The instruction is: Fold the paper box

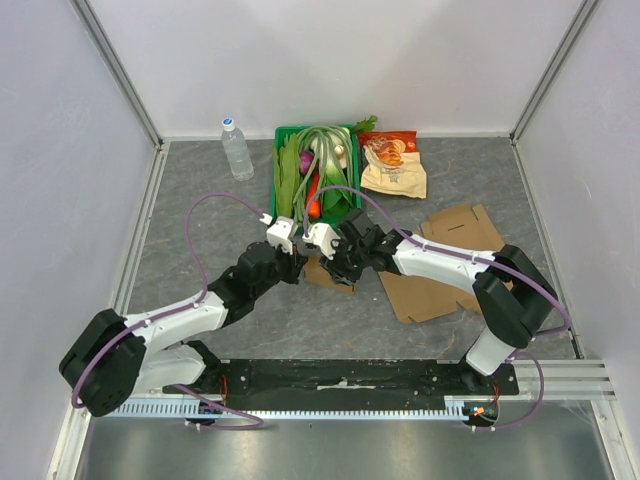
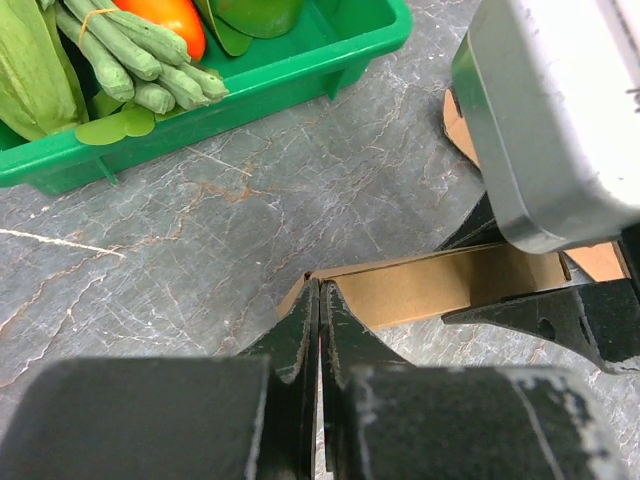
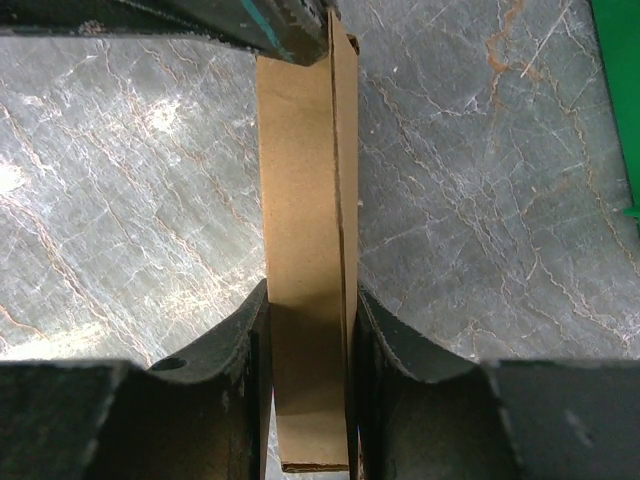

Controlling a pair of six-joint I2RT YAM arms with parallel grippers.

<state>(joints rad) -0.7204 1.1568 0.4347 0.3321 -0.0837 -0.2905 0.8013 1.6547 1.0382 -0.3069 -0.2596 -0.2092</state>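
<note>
Mid-frame, the left gripper (image 2: 320, 325) pinches a corner of the folded brown cardboard flap (image 2: 440, 285); the right gripper (image 3: 308, 335) clamps its other end. Pulling apart could tear it or slip one grip.

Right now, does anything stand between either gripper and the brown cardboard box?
Nothing visible: the left gripper pinches one end of the raised brown cardboard flap, and the right gripper clamps the same flap.

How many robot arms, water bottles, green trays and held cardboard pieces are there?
Robot arms: 2 (left arm, right arm)
Water bottle: 1
Green tray: 1
Held cardboard piece: 1
Total: 5
</note>
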